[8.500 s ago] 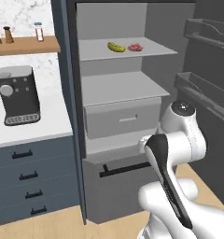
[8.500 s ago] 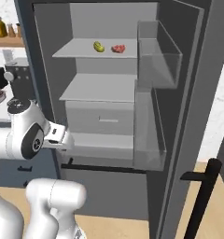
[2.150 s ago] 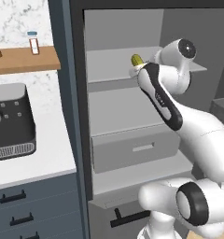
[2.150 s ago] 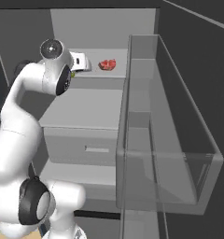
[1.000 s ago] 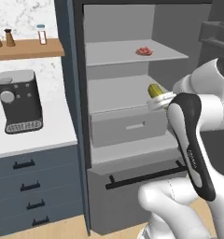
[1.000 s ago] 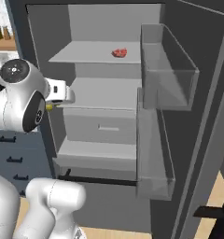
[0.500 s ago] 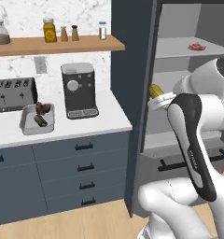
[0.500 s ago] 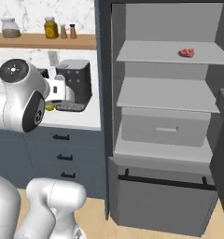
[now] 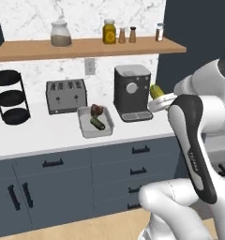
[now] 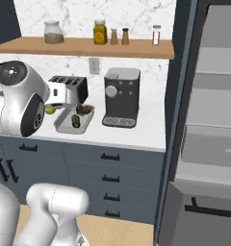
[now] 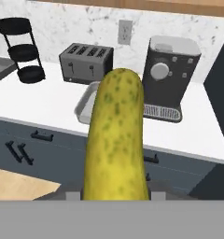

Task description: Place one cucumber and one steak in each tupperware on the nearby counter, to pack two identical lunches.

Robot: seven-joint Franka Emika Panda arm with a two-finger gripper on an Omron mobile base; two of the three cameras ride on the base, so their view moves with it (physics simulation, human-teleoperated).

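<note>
Long white stone-look surface (image 9: 48, 136) over dark blue-grey drawers w/ black bar handles runs across the scene. On it, far side: black three-tier round rack (image 9: 11, 96) at left, grey four-slot toaster (image 9: 65, 95), black-and-grey coffee machine (image 9: 132, 91) at right. A wooden shelf (image 9: 86, 47) w/ jars hangs above.

Just in front of toaster and left of coffee machine sits a shallow grey rectangular tupperware tray (image 9: 84, 128). It already holds a small dark-green cucumber (image 9: 97, 123) and a brownish-red steak piece (image 9: 96, 110), so that lunch looks packed. A 2nd tupperware can't be picked out.

White arm's claw (image 9: 160, 96) hangs in the air beside the coffee machine, right of the tray, above the surface edge. It's clamped shut on a yellow-green speckled cucumber (image 11: 115, 140), gripped near one end, the rest sticking out forward.

Handling, as a guess: cuke is light, stiff, not fragile, but round and smooth-skinned, so it could roll or twist in the jaws. An end grip gives leverage to swing; mid-body across the narrow width would be steadier. Release low so it doesn't roll off.
</note>
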